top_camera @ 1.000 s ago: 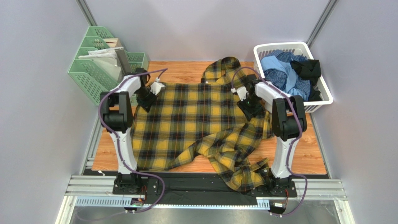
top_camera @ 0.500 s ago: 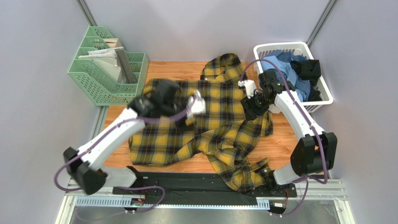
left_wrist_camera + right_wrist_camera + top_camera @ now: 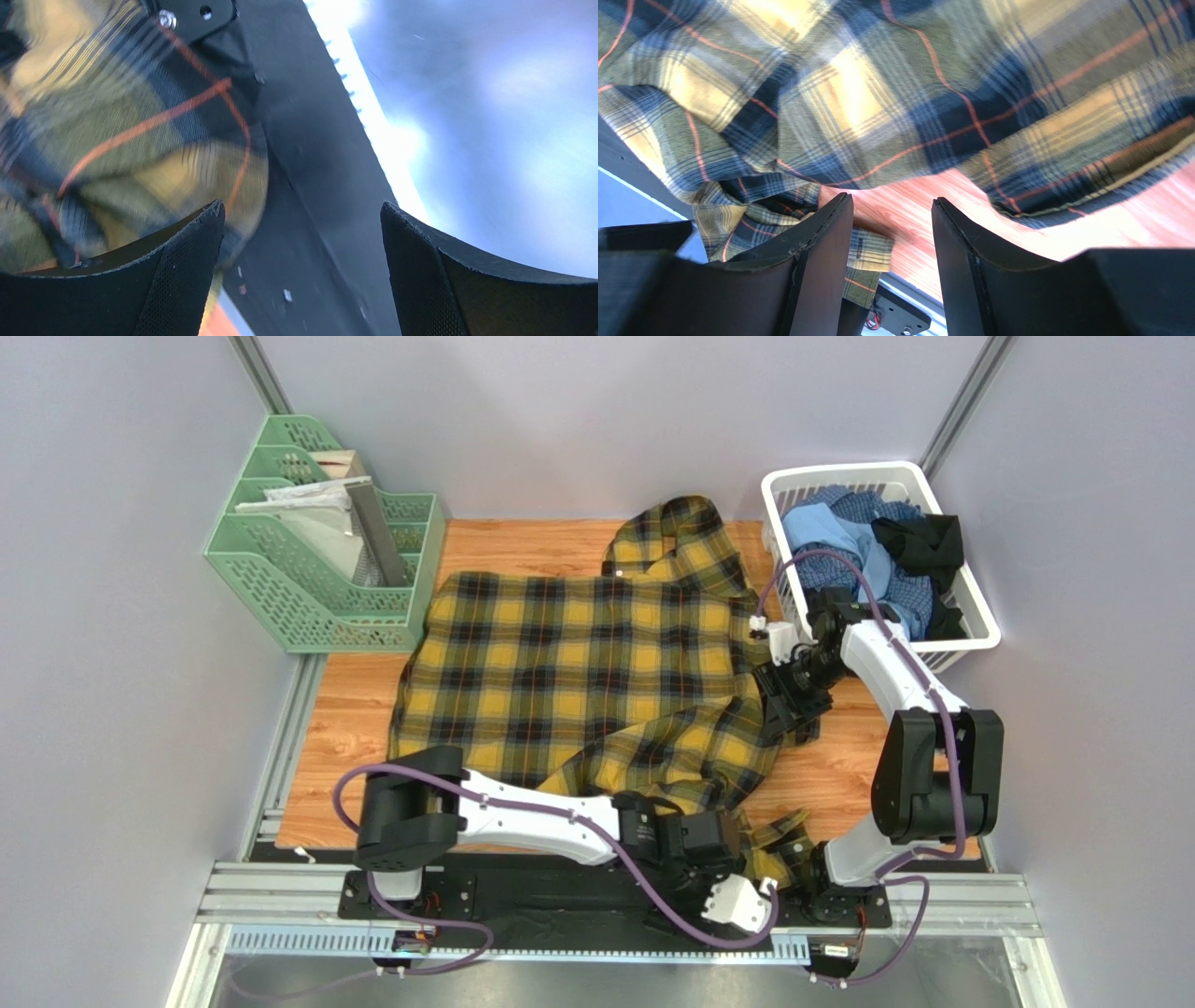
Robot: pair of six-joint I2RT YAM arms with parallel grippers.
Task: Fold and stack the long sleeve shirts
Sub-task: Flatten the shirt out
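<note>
At the near edge of the plaid shirt (image 3: 589, 658), your left tool (image 3: 302, 213) stood wide open, empty; by its right edge, your right tool (image 3: 891, 203) was half open, gripping nothing.

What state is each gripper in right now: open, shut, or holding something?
Left gripper: open, holding nothing.
Right gripper: open, holding nothing.

The left arm (image 3: 533, 819) is swinging from the shirt's (image 3: 589, 658) far left corner down to the near edge, and the left end effector (image 3: 302, 217) is opening wide beside the sleeve (image 3: 701, 798). The right end effector (image 3: 786, 703) is sliding from the shoulder out to the shirt's right edge, over bare tabletop (image 3: 870, 784).
</note>
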